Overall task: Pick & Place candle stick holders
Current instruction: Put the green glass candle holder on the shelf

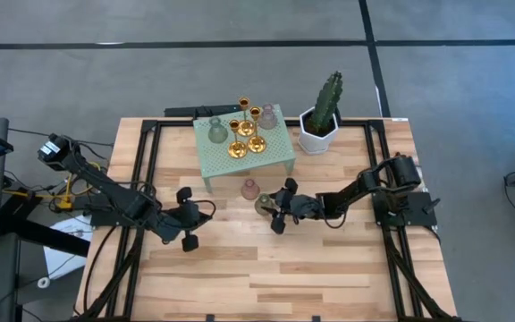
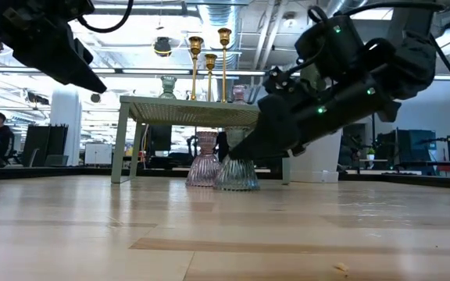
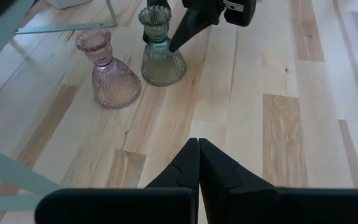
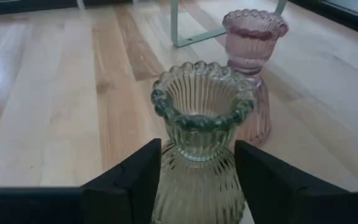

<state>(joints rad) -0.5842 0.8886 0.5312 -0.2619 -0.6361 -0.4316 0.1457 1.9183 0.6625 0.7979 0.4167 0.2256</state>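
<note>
Wooden table (image 1: pixel 329 268). Green stand (image 1: pixel 275 152), bearing five holders. My right gripper (image 4: pixel 197 168), fingers parted either side of the grey-green holder (image 4: pixel 199 134) beside the pink holder (image 4: pixel 252 68). My left gripper (image 3: pixel 199 165), closed, empty.

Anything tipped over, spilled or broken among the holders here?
Nothing stands out. The grey-green holder stands upright on the table between the right pincer's open fingers, beside an upright pink holder. The rest stand upright on the green stand.
</note>
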